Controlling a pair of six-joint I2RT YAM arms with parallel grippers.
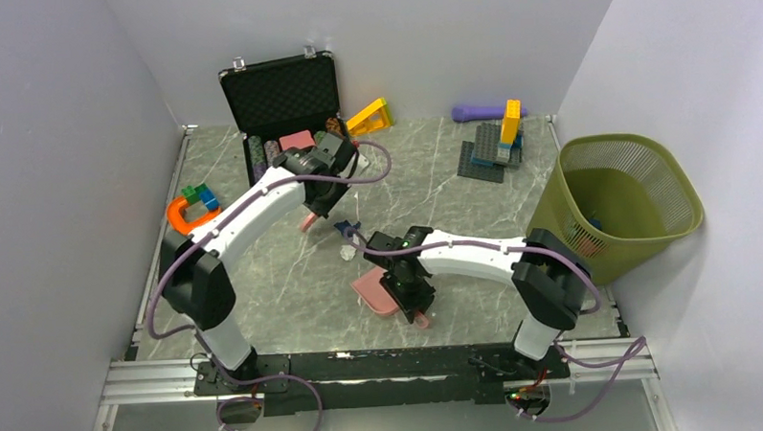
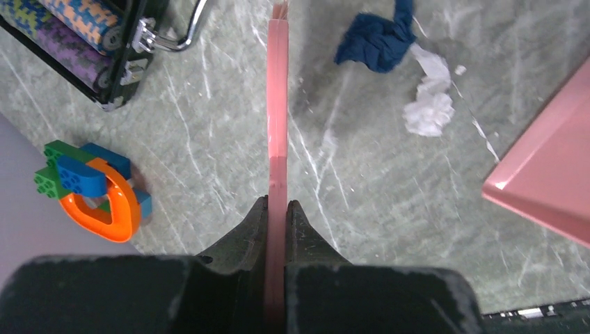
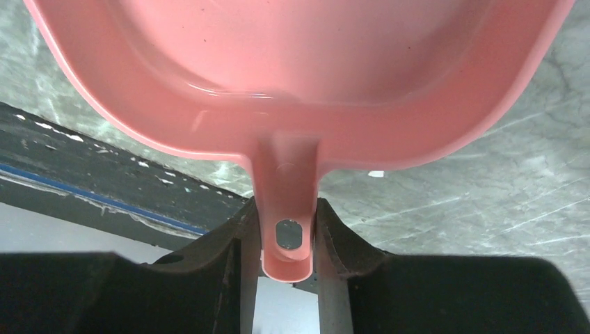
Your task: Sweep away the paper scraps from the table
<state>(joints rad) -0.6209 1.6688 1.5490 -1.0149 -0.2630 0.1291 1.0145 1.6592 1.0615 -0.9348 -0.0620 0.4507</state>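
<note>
Two paper scraps lie on the table (image 1: pixel 265 277): a navy wad (image 2: pixel 379 38) (image 1: pixel 348 234) and a white wad (image 2: pixel 430 111) (image 1: pixel 348 255). My left gripper (image 2: pixel 277 203) (image 1: pixel 318 197) is shut on a thin pink tool (image 2: pixel 277 90), seen edge-on, whose tip (image 1: pixel 309 222) hangs just left of the wads. My right gripper (image 3: pixel 286 209) (image 1: pixel 414 305) is shut on the handle of a pink dustpan (image 3: pixel 313 69) (image 1: pixel 373 292). The pan sits low near the table's front edge, just in front of the scraps, and its corner (image 2: pixel 549 174) shows in the left wrist view.
A green mesh basket (image 1: pixel 626 197) stands on the table at its right edge. An open black case (image 1: pixel 283 104) with striped chips is at the back left. Bricks and an orange ring (image 1: pixel 188 213) lie at the left. A grey baseplate with bricks (image 1: pixel 495 149) is at the back right.
</note>
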